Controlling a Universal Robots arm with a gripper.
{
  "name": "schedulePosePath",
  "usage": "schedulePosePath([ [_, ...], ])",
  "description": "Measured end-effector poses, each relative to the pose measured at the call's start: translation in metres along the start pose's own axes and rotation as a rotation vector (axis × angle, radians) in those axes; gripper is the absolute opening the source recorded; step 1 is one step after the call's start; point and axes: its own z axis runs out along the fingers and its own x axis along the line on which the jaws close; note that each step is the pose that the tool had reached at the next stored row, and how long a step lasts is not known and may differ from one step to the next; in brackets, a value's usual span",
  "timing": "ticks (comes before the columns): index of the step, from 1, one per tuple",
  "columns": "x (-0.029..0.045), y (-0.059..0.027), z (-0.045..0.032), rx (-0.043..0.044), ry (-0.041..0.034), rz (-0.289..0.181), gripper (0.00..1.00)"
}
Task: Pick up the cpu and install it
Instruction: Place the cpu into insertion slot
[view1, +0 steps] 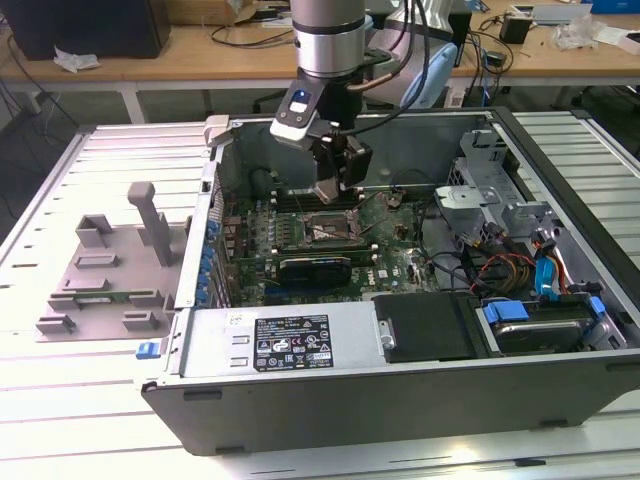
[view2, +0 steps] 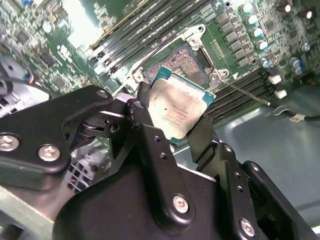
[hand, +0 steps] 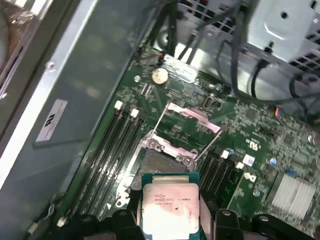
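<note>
Black linkage of the jaws crowds the front of both wrist views, and the jaws are clenched on the cpu, gripping it by two opposite edges. It hangs clear of the board, just above and beside the open socket, touching nothing but the jaws. In the exterior view I see the arm reaching down into the open case, which lies on the table, with the jaws over the middle of the motherboard. The grey fixture sits well apart, outside the case toward the exterior view's left.

I judge the pick done and the install under way: the chip is carried to the socket but not yet seated. The load plate stands swung up, so the socket is open to receive it.

Seating calls, I think, for laying the chip flat and squaring its edges to the socket frame before the jaws let go; a skewed or tilted drop could harm the contacts.

The pale metal top faces both wrist cameras, so I take the chip to be tilted, not level with the board. Its free edge points toward the socket. It looks close to square, so I cannot tell a long axis.
</note>
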Motion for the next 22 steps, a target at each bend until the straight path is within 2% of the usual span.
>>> schedulePosePath([
  [1, 0.0000, 0.0000, 0.0000, 0.0007, -0.0008, 0.017, 0.54],
  [6, 0.0000, 0.0000, 0.0005, 0.0067, -0.0080, 0.172, 0.54],
  [7, 0.0000, 0.0000, 0.0006, 0.0073, -0.0087, 0.189, 0.54],
  [11, 0.0000, -0.0001, 0.0011, 0.0127, -0.0152, 0.329, 0.54],
  [12, 0.0001, -0.0001, 0.0012, 0.0135, -0.0161, 0.348, 0.54],
  [15, 0.0002, -0.0002, 0.0047, 0.0139, -0.0177, 0.380, 0.54],
  [22, 0.0007, -0.0009, 0.0180, 0.0088, -0.0189, 0.381, 0.54],
])
